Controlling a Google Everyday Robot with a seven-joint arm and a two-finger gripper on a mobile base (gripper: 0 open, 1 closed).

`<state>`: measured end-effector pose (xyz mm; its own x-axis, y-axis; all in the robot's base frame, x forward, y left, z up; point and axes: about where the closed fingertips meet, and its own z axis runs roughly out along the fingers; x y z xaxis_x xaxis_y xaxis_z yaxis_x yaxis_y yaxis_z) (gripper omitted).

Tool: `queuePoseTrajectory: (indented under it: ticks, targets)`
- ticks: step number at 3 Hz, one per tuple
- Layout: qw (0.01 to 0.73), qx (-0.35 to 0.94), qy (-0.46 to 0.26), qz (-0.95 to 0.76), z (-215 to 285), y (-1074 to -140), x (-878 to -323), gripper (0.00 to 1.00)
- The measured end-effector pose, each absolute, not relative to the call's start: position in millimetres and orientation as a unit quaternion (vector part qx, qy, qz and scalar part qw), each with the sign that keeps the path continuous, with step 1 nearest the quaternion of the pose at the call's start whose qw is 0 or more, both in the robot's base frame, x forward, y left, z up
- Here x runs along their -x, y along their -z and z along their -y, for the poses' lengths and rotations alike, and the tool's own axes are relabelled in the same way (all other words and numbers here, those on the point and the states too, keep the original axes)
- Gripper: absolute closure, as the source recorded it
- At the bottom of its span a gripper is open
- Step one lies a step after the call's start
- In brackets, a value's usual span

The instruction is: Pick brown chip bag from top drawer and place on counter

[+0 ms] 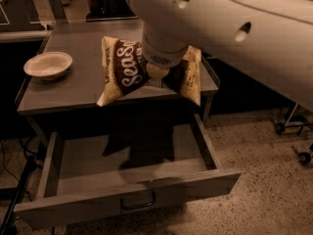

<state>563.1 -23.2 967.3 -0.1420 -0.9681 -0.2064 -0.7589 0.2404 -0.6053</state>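
The brown chip bag (125,68), dark brown with tan-yellow ends and white "Sea Salt" script, hangs in the air over the front edge of the counter (73,89). My gripper (157,75) reaches down from the big white arm (230,28) and is shut on the bag's middle; the wrist hides most of the fingers. The top drawer (127,199) stands pulled open below. Its grey floor holds only the bag's shadow, and the dark bar handle (138,203) is on the front panel.
A white bowl (48,64) sits at the counter's left side. Another table stands behind the counter. Cables run down at the far left by the drawer. Speckled floor lies to the right, with caster wheels (303,156) at the right edge.
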Motion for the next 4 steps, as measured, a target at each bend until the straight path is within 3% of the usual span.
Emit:
queuePoseTrajectory:
  ticks: [4]
  targets:
    - [0.346,0.617,0.144,-0.692,-21,-1020,-630,1.00]
